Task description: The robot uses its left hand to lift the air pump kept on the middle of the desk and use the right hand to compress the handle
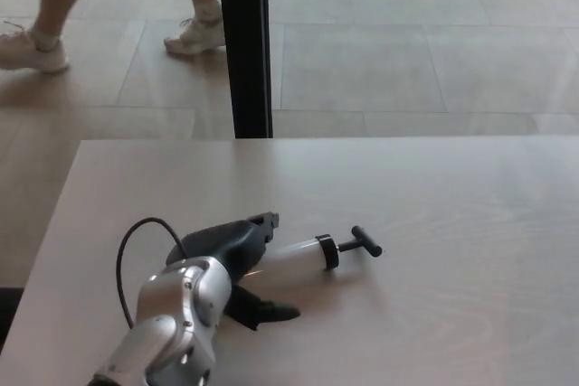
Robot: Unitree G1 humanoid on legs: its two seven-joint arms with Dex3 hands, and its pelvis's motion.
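Note:
The air pump (296, 254) has a clear barrel, a black collar and a black T-handle (364, 241) pointing right and slightly up. My left hand (231, 255) is opening at the barrel's left end, fingers (261, 222) over the top and thumb (263, 311) sticking out below. The pump is tilted, its handle end a little above the pale desk (434, 214). A black cable (122, 264) loops from my silver wrist. My right hand does not show.
A black vertical post (244, 42) stands just behind the desk's far edge. A person's legs in white shoes (194, 35) walk across the tiled floor at the upper left. The desk's left edge runs close to my forearm.

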